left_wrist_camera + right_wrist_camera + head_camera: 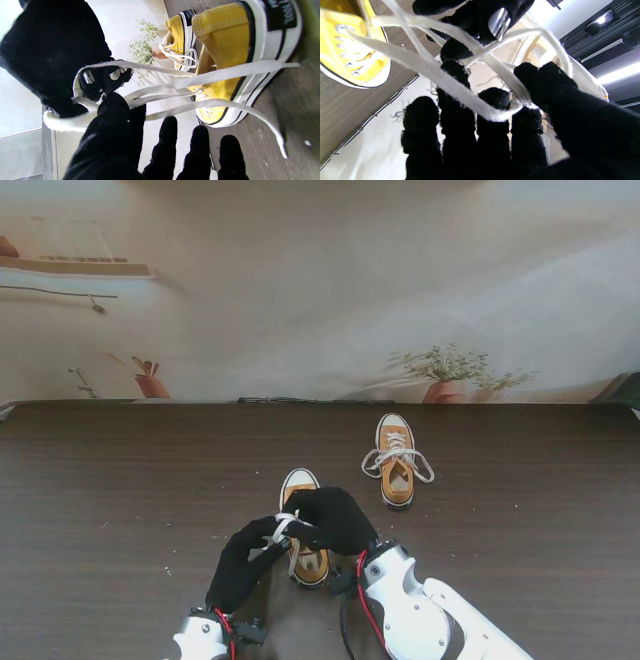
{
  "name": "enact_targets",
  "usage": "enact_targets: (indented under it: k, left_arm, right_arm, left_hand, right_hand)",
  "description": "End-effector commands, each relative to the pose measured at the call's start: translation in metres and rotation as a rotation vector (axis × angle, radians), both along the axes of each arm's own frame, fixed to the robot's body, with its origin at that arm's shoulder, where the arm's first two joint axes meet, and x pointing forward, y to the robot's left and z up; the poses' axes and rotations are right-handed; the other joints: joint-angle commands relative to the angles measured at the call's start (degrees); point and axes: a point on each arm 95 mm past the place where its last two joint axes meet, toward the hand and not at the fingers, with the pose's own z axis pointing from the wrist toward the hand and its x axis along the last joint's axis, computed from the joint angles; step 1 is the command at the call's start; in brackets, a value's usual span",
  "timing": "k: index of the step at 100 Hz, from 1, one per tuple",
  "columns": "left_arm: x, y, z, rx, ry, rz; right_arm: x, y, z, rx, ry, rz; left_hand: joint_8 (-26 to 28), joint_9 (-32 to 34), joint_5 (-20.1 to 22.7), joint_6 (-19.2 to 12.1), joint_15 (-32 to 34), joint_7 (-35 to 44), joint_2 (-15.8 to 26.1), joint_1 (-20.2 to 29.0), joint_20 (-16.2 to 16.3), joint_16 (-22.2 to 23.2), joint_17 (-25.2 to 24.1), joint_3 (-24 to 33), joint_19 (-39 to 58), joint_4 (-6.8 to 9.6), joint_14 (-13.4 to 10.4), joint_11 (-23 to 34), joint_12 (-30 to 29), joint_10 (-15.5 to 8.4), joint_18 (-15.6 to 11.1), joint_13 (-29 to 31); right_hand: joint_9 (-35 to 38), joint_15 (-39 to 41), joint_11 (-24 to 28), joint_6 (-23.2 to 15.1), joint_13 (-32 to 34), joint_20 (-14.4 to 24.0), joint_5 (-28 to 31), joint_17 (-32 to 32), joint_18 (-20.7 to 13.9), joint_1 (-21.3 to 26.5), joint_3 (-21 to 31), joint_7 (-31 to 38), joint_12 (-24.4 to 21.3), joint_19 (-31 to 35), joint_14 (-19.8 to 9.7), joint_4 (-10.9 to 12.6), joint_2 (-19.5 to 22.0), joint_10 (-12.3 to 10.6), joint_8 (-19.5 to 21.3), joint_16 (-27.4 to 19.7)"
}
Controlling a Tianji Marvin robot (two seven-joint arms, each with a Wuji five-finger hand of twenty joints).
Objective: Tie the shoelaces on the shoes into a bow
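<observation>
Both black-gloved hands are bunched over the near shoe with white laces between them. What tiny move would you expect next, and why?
Probably the right hand and left hand draw slightly apart to tighten the laces. Both pinch strands that cross between them above the near shoe, but no bow shows on it yet, unlike the far shoe, whose loops already lie out to its sides.

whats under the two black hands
The near shoe: its toe and heel show, its middle is covered by the left hand and right hand, both holding its laces.
</observation>
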Motion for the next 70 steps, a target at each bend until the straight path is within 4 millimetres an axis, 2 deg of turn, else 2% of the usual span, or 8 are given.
enact_targets:
  k: [1,16,22,34,40,44,53,70]
  left_arm:
    - [-0.0034,-0.0003,-0.0022,0.0,0.018,-0.021]
    - [-0.0035,0.0014,-0.0064,0.009,0.034,-0.049]
    - [-0.0036,0.0018,-0.0071,0.006,0.04,-0.067]
    - [-0.0031,0.0023,-0.0081,0.012,0.042,-0.075]
    - [-0.0033,0.0021,-0.0083,0.008,0.049,-0.071]
    - [-0.0035,0.0018,-0.0084,0.01,0.052,-0.069]
    - [-0.0033,0.0016,-0.009,0.017,0.053,-0.065]
    - [-0.0023,0.0002,-0.01,0.038,0.051,-0.057]
  right_arm:
    - [-0.0007,0.0005,0.0,-0.008,0.006,0.011]
    - [-0.0015,0.0016,-0.0008,-0.007,0.006,0.015]
    - [-0.0018,0.0018,-0.0011,-0.007,0.007,0.015]
    - [-0.0022,0.0017,-0.0018,-0.007,0.01,0.014]
    - [-0.0023,0.0015,-0.0019,-0.008,0.01,0.014]
    - [-0.0022,0.0013,-0.0019,-0.008,0.01,0.014]
    - [-0.002,0.0011,-0.0017,-0.009,0.009,0.015]
    - [-0.0021,0.0011,-0.0021,-0.008,0.011,0.015]
  left_hand:
    - [1.5,-1.8,-3.6,-8.5,0.1,-1.9,2.7,2.0,1.1,0.4,-0.9,-0.6,-0.6,0.67,-1.7,-0.6,-1.3,-1.7,-2.2,-2.3]
    - [1.5,-4.1,-10.1,-9.6,-0.6,-3.8,3.9,1.2,1.3,0.2,-1.7,-0.1,-1.5,1.03,-2.7,-1.1,-1.2,-2.3,-3.2,-3.6]
    - [1.7,-5.0,-11.2,-9.7,-0.9,-3.3,3.4,0.7,1.6,0.3,-1.9,0.4,-2.4,1.26,-3.2,-0.8,-0.8,-2.4,-3.7,-4.1]
    - [1.8,-5.1,-11.3,-8.7,-0.9,-2.9,3.3,0.3,2.0,0.4,-2.0,0.9,-2.8,1.19,-3.2,-0.7,-0.5,-2.1,-3.9,-4.2]
    - [3.2,-5.7,-9.8,-6.6,-0.9,-0.4,2.2,-0.4,2.7,0.6,-1.8,1.6,-3.3,1.09,-2.8,-0.6,-0.1,-1.7,-3.6,-4.1]
    - [3.8,-5.7,-9.2,-6.3,-1.0,0.7,1.5,-0.7,3.0,0.7,-1.8,1.8,-3.5,0.93,-2.9,-0.5,0.0,-1.6,-3.5,-4.1]
    - [6.7,-5.7,-9.0,-5.5,-0.6,4.8,-0.7,-1.2,3.5,0.9,-1.5,2.7,-3.6,0.82,-2.7,-0.2,0.4,-1.5,-3.4,-3.9]
    - [19.4,-5.3,-11.0,-6.5,0.7,20.3,-5.0,0.5,4.2,1.1,-0.7,3.5,-2.7,0.8,-2.6,1.2,1.2,-1.5,-3.1,-3.3]
  right_hand:
    - [0.3,0.0,-0.1,-3.8,0.8,-0.4,0.9,0.3,0.6,2.6,0.3,0.7,0.2,-0.1,0.0,-0.5,-0.3,-0.3,-0.5,-0.6]
    - [0.3,0.0,-0.1,-3.9,0.7,-0.4,0.8,0.3,0.6,2.6,0.3,0.7,0.2,-0.1,0.0,-0.5,-0.3,-0.3,-0.5,-0.6]
    - [0.3,0.0,-0.1,-3.9,0.8,-0.4,0.9,0.3,0.6,2.7,0.3,0.7,0.2,-0.1,0.0,-0.5,-0.3,-0.2,-0.5,-0.6]
    - [0.3,0.0,0.0,-3.8,0.8,-0.4,0.9,0.2,0.6,2.6,0.4,0.7,0.2,-0.1,0.0,-0.5,-0.3,-0.2,-0.5,-0.5]
    - [0.3,0.0,0.0,-3.7,0.8,-0.4,0.9,0.2,0.6,2.6,0.3,0.7,0.2,-0.1,0.0,-0.5,-0.3,-0.2,-0.5,-0.5]
    - [0.3,0.0,0.0,-3.8,0.8,-0.4,0.9,0.2,0.6,2.7,0.4,0.7,0.2,-0.1,0.0,-0.5,-0.3,-0.2,-0.5,-0.5]
    - [0.3,0.0,-0.1,-3.9,0.8,-0.4,0.9,0.2,0.6,2.6,0.3,0.7,0.2,-0.1,-0.1,-0.5,-0.3,-0.3,-0.5,-0.6]
    - [0.3,0.0,-0.1,-3.8,0.8,-0.4,0.8,0.2,0.6,2.7,0.4,0.7,0.2,-0.1,-0.1,-0.5,-0.4,-0.3,-0.5,-0.5]
